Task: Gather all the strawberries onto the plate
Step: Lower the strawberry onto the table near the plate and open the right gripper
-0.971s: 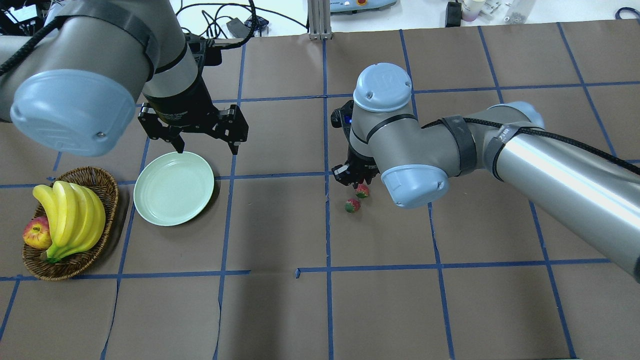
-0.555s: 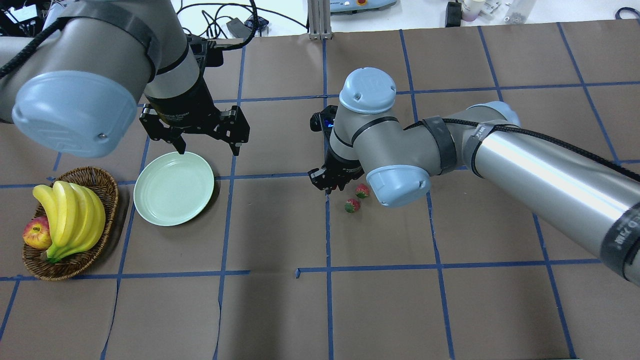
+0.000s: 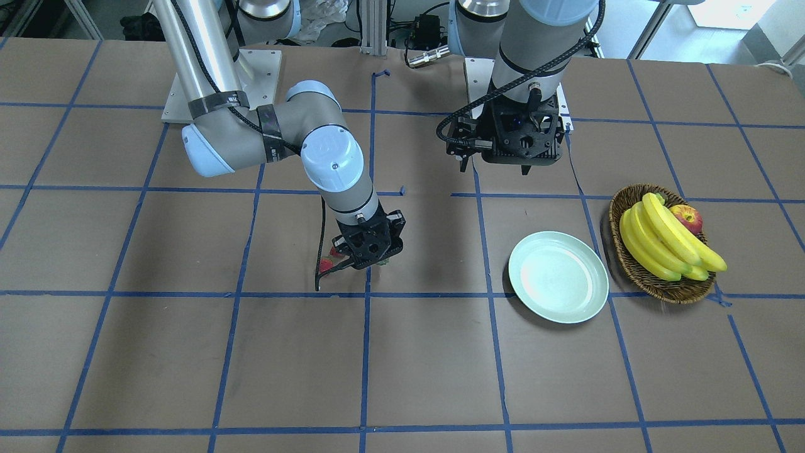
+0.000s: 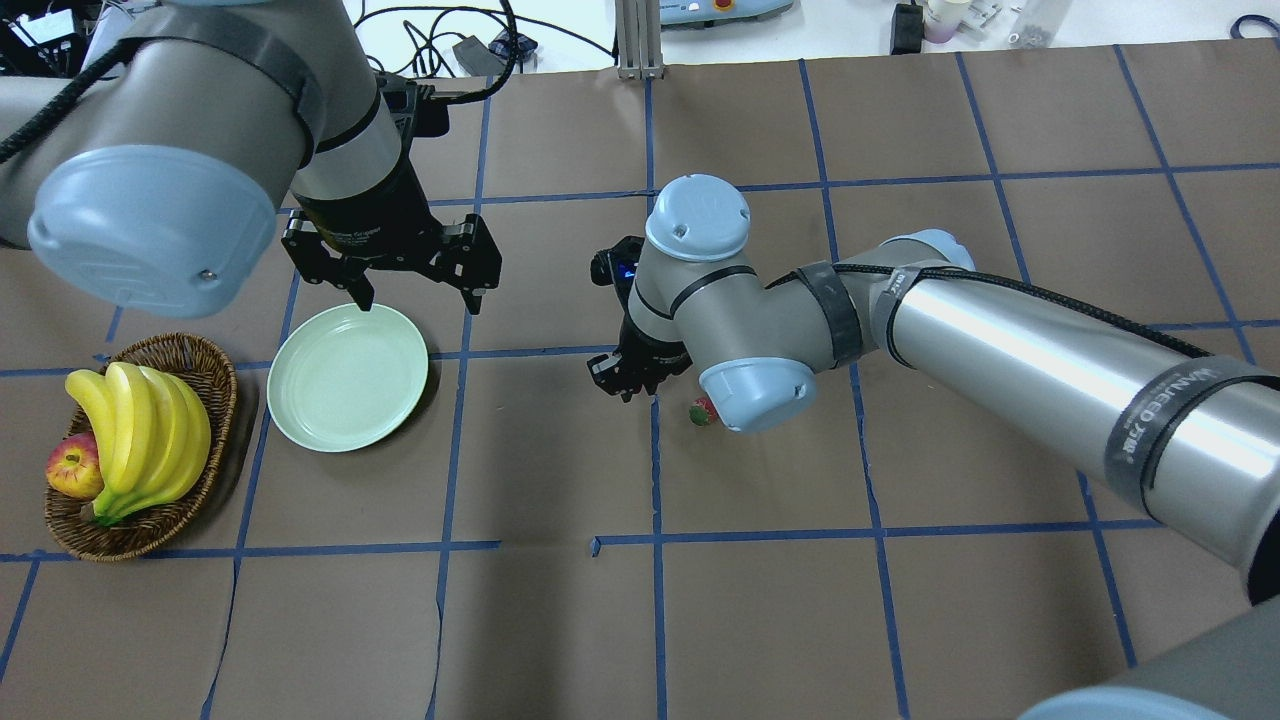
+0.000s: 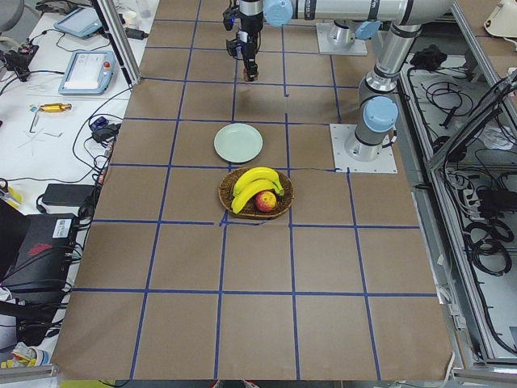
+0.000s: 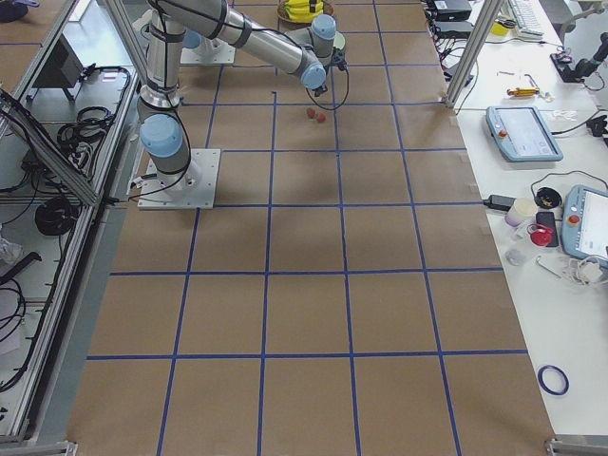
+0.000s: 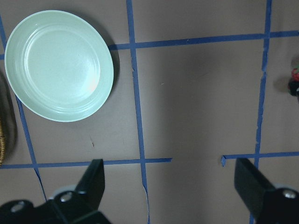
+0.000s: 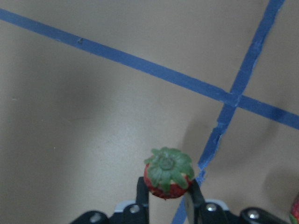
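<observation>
My right gripper [image 4: 624,384] is shut on one strawberry [image 8: 167,173], its green cap facing up between the fingers [image 8: 142,193] in the right wrist view. It hangs low over a blue tape crossing. Two more strawberries [image 6: 310,112] lie on the paper just beside it; in the overhead view only one strawberry [image 4: 702,411] peeks out from under the right wrist. The mint-green plate [image 4: 347,377] sits empty to the left, and also shows as the plate [image 7: 60,65] in the left wrist view. My left gripper [image 4: 420,295] hovers open high over bare paper beside the plate.
A wicker basket [image 4: 215,375] with bananas [image 4: 140,430] and an apple [image 4: 73,467] stands left of the plate. Blue tape lines grid the brown paper. Cables and devices lie beyond the table's far edge.
My right arm has swung left, toward the plate, carrying its strawberry away from the two on the table. One of those is now hidden under the wrist. The left gripper has barely moved.
</observation>
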Controlling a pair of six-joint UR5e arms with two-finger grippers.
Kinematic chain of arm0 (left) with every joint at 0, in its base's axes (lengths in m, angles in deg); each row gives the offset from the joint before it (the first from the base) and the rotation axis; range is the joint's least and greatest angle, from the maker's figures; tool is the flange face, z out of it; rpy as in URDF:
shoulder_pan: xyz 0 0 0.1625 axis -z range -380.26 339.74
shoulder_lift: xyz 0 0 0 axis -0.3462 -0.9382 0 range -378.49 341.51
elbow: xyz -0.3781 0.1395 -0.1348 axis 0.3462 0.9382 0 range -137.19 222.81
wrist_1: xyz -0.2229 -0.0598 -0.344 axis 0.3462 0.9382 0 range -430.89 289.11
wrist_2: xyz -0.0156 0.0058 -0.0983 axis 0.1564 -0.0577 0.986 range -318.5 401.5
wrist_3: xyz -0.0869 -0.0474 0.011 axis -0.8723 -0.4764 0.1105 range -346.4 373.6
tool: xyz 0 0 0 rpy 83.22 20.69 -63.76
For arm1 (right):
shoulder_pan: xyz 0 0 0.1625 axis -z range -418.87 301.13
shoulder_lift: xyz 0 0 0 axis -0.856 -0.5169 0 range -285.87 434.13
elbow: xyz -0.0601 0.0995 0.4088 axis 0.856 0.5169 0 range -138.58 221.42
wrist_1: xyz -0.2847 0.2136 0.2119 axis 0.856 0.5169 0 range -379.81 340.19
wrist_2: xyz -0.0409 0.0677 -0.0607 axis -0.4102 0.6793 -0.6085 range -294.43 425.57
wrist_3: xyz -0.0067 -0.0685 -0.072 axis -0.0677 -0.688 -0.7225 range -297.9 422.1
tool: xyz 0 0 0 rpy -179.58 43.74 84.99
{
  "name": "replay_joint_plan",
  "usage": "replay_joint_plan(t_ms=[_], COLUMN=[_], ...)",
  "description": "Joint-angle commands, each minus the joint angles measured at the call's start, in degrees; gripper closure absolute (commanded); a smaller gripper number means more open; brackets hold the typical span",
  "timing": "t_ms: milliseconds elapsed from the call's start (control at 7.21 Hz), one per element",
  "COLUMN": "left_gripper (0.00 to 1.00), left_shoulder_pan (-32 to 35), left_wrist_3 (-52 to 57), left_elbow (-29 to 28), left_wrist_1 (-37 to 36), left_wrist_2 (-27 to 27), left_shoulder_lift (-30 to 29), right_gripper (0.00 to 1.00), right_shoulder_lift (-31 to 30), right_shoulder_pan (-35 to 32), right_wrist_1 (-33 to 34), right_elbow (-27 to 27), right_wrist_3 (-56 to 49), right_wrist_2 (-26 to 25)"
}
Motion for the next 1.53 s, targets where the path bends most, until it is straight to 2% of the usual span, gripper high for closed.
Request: replay_joint_plan(t_ms=[0,139,416,693,832,971,1109,1248,1386], left_gripper=[0.00,0.00,0.00,0.00,0.00,0.00,0.00,0.00,0.00], left_shoulder_pan=[0.09,0.09,0.09,0.09,0.09,0.09,0.09,0.09,0.09], left_wrist_3=[-0.01,-0.01,-0.01,-0.27,-0.27,-0.19,-0.27,-0.19,-0.27], left_elbow=[0.19,0.19,0.19,0.19,0.19,0.19,0.19,0.19,0.28], left_wrist_1=[0.08,0.08,0.08,0.09,0.17,0.17,0.17,0.17,0.17], left_wrist_2=[0.01,0.01,0.01,-0.08,-0.17,-0.26,-0.34,-0.43,-0.26], left_shoulder_lift=[-0.07,0.02,-0.07,-0.16,-0.16,-0.16,-0.07,-0.07,-0.24], right_gripper=[1.00,0.81,0.80,0.14,0.00,0.00,0.00,0.00,0.00], right_shoulder_lift=[1.12,1.30,1.91,1.83,1.39,-0.09,-3.07,-4.75,-4.94], right_shoulder_pan=[-1.60,-1.87,-2.40,-3.37,-3.28,-3.19,-2.84,-2.49,-1.71], right_wrist_1=[0.93,0.84,0.84,0.58,0.32,-0.21,-5.43,-11.75,-12.68], right_elbow=[0.00,0.00,-0.08,0.00,0.09,0.27,1.22,3.58,5.87], right_wrist_3=[0.74,1.53,3.30,3.47,3.56,3.48,5.82,6.46,6.81], right_wrist_2=[-0.02,0.06,0.06,-0.02,-0.11,-0.90,-2.47,-9.62,-12.39])
